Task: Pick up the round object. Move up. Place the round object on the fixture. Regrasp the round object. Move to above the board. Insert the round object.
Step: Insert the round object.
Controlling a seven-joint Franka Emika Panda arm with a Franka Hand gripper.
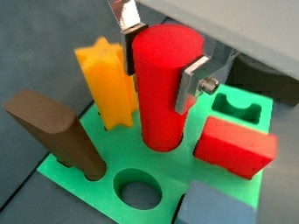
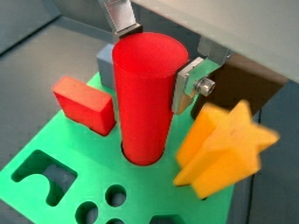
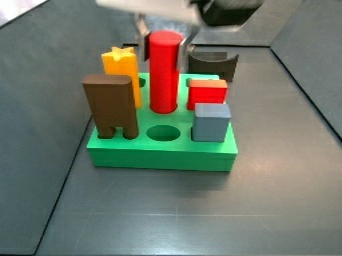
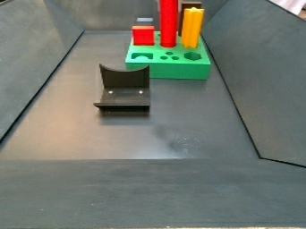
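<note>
1. Closest to my wrist cameras stands the peg (image 1: pixel 165 83), upright in the board (image 1: pixel 87 188), its foot sunk in a hole.
2. My gripper (image 1: pixel 162 48) sits around the peg's top; silver fingers (image 1: pixel 193 80) flank it on two sides, with no gap on either side, so I can tell that it grips.
3. Most of the gripper body is cut off by the frame edge in both wrist views, and in a side view only a blurred pale mass (image 3: pixel 174 8) shows above the peg.
4. Board contents: a yellow star block (image 1: pixel 107 79) beside the peg, a brown arch block (image 1: pixel 59 133) at one corner, a red cube (image 1: pixel 236 145) on the peg's other side, and a grey-blue block (image 3: pixel 211 121) at the front corner in a side view.
5. One round hole (image 1: pixel 138 188) stands empty near the peg, and an arch-shaped slot (image 1: pixel 239 106) is empty too.
6. My fixture (image 4: pixel 123 88) rests on the floor, well apart from the board.
7. A dark block (image 3: pixel 211 64) behind the board is partly hidden by the cube.
</note>
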